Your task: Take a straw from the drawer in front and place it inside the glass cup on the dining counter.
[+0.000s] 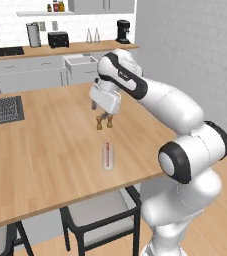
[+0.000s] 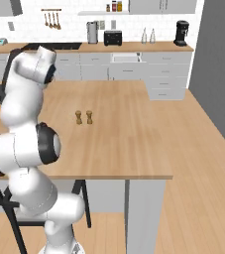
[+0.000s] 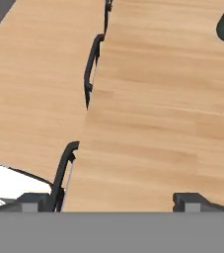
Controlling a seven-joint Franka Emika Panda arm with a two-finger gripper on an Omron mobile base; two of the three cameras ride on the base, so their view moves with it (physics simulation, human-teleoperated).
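Note:
The glass cup (image 1: pixel 108 158) stands on the dining counter (image 1: pixel 50 145) near its front edge, with the pink-red straw (image 1: pixel 107 149) upright inside it. My gripper (image 1: pixel 100 110) hangs above the counter, a little beyond the cup and to the left of the two wooden shakers (image 1: pixel 104 121), apart from the cup. In the hand view the gripper (image 3: pixel 111 202) is open, its fingertips (image 3: pixel 192 201) wide apart over bare wood with nothing between them. The drawer (image 1: pixel 81 62) stands pulled open in the far cabinets, and its white inside (image 2: pixel 126 58) is visible.
The two shakers (image 2: pixel 84 117) stand mid-counter. A black inset grille (image 1: pixel 2 110) lies at the counter's left. Dark chairs (image 1: pixel 102 215) are tucked under the front edge, their backs (image 3: pixel 91 69) showing beside the counter's rim. A toaster (image 1: pixel 58 39) and a coffee machine (image 1: pixel 122 31) sit on the wall-side worktop.

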